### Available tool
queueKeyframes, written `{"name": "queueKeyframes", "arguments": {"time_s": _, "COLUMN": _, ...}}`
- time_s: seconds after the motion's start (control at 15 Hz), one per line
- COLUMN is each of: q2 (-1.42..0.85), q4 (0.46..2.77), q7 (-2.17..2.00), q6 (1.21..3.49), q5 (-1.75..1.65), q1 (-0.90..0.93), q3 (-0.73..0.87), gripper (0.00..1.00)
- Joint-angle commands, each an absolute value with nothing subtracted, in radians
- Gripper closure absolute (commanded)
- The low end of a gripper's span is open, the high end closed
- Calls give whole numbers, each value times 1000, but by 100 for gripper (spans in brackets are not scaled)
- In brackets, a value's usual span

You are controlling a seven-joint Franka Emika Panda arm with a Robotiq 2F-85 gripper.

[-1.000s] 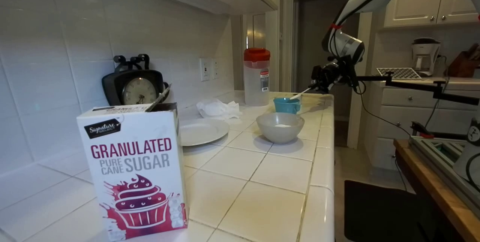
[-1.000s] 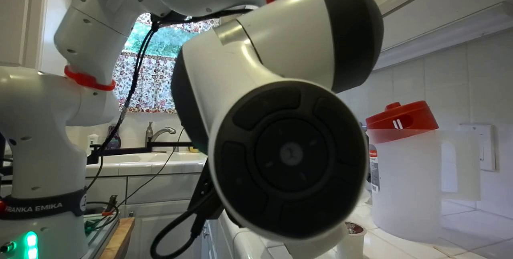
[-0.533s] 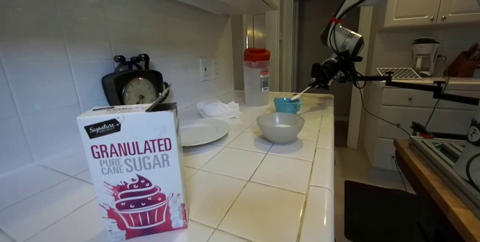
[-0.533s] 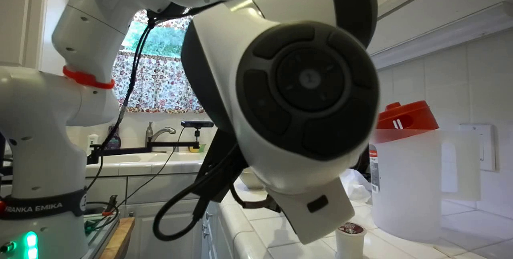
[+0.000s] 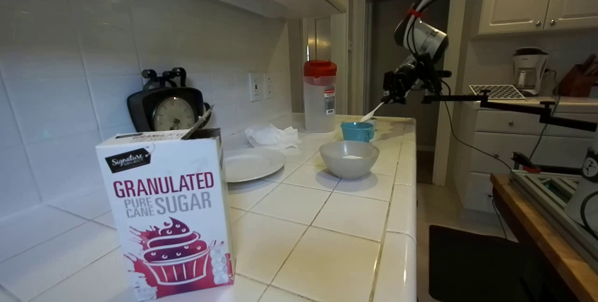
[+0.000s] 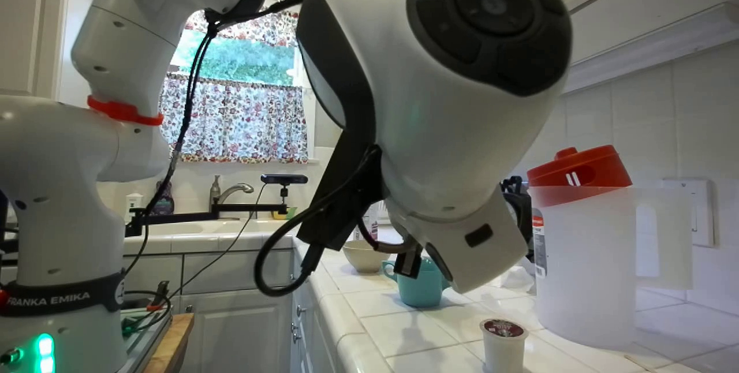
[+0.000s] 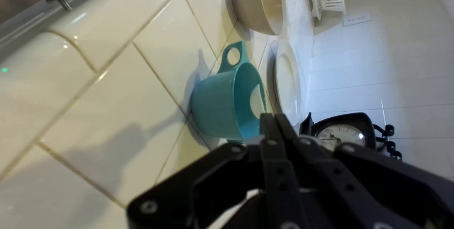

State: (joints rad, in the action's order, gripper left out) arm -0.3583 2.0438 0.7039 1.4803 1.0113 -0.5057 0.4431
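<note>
Wrist view: gripper (image 7: 275,116) pinched together on a white spoon (image 7: 257,103); spoon's head shows at the mouth of the blue-green cup (image 7: 214,103), upright on the bench (image 7: 170,27).

In an exterior view: spoon slants down from the grip, head about level with the cup's rim; whether dipped inside, unclear. Near it, a bowl (image 5: 348,165), white stuff (image 5: 351,156) inside.

In an exterior view: arm (image 6: 450,148) blocks the spoon; cup partly visible.

My read: stirring or tipping at the cup. Next move calls for centring the head over the opening.

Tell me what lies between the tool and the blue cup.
The spoon: held in the tool, it slants down toward the cup in an exterior view. Whether spoon and cup touch, I cannot tell.
</note>
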Motion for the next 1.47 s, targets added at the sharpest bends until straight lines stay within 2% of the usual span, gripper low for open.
{"name": "queueKeyframes", "arguments": {"time_s": 0.0, "q2": -340, "q4": 2030, "q7": 651, "q6": 1503, "q5": 958, "q1": -504, "q3": 435, "gripper": 99}}
{"name": "queueKeyframes", "arguments": {"time_s": 1.4, "q2": -299, "q4": 1903, "q7": 504, "q6": 1535, "q5": 791, "q1": -483, "q3": 378, "gripper": 99}}
